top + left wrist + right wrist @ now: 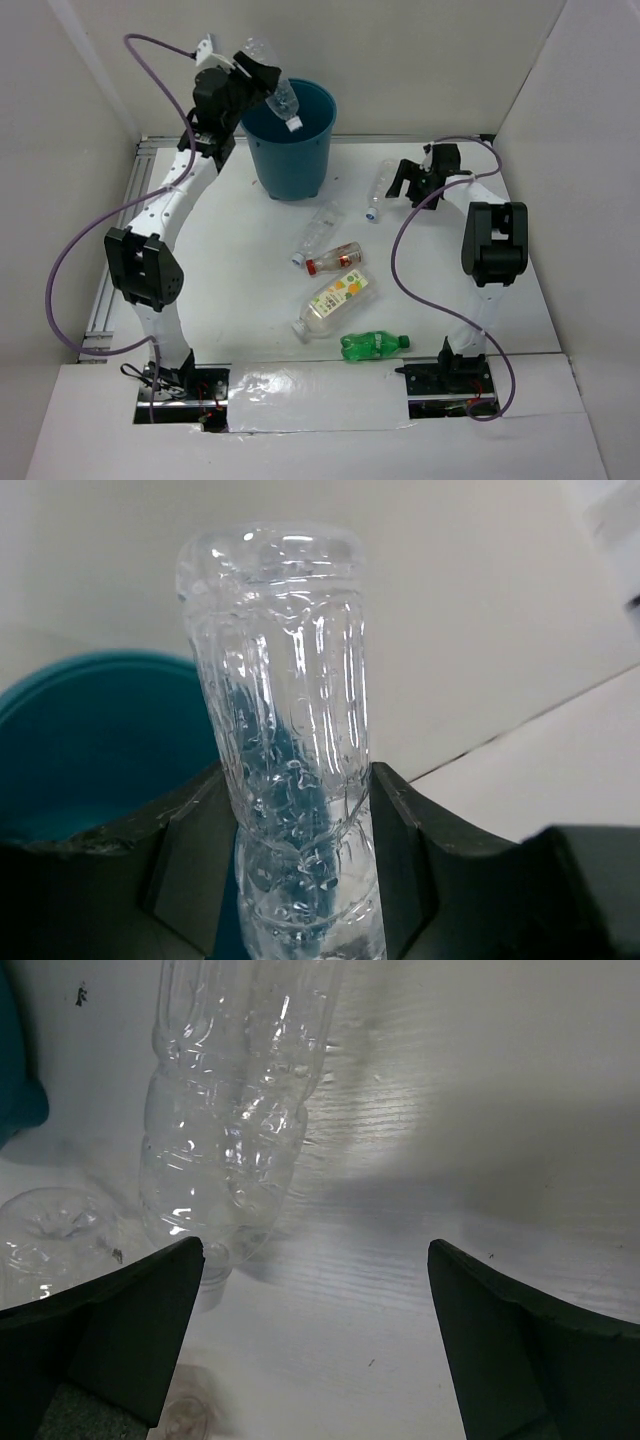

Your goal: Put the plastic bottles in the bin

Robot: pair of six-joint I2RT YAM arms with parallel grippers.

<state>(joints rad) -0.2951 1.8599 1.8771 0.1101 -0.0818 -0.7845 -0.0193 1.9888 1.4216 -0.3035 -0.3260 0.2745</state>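
The left gripper point(265, 78) is clenched on a clear bottle point(285, 100). Its fingers point(190, 850) press the ribbed sides partway along the body, and the bottle's base stands clear beyond them. The bottle hangs tilted with its white cap downward over the open mouth of the bin point(290, 150), and in the top view the cap end shows against the bin's inner wall. The bin stands upright on the desk point(250, 290) at the far side, left of centre.

The right gripper point(408, 188) is spread wide and grasps nothing, sitting low over the desk on the far right. A second clear bottle point(380, 188) lies flat just beside it. In the right wrist view this bottle point(230, 1130) lies ahead of the left-hand finger point(130, 1330), mostly outside the gap between the fingers. Whether that finger touches it cannot be told.

Four more lie on their sides mid-desk, well apart from both grippers: a third clear bottle point(318, 235), a red-capped bottle point(338, 260) close to it, an orange-and-yellow-labelled bottle point(338, 298), and nearest the arm bases a green bottle point(375, 345).
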